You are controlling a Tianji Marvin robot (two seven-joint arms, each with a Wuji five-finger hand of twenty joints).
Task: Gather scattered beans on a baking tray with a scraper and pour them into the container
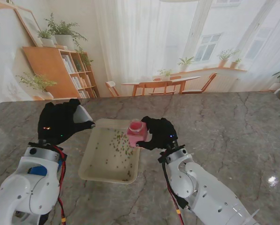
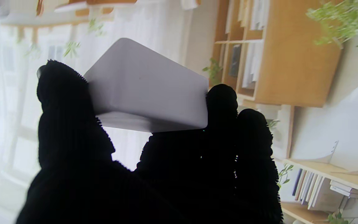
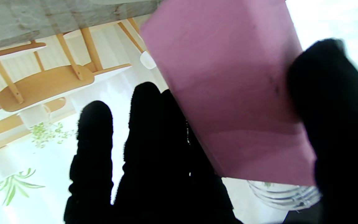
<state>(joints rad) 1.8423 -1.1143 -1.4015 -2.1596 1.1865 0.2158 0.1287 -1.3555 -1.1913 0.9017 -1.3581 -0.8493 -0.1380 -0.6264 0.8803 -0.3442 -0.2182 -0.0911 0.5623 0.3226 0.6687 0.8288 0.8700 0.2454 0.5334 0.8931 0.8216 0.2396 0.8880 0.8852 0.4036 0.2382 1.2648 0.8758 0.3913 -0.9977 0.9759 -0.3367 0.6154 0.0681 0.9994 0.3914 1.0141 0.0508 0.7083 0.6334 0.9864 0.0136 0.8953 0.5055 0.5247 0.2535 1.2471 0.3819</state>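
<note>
Currently: beans (image 1: 117, 143) lie scattered in tray (image 1: 90, 165), ungathered. Left hand (image 1: 60, 123) fingers pinch scraper (image 2: 148, 90); right hand (image 1: 159, 133) fingers clasp pink container (image 1: 136, 132). Gathering, pouring remain.

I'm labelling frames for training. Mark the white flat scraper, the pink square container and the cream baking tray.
white flat scraper (image 2: 148, 90), left wrist view, its broad face.
pink square container (image 3: 228, 77), right wrist view, its side wall.
cream baking tray (image 1: 90, 164), stand view, its left rim.

pink container (image 1: 136, 132); cream tray (image 1: 94, 166); white scraper (image 2: 148, 90)
</note>
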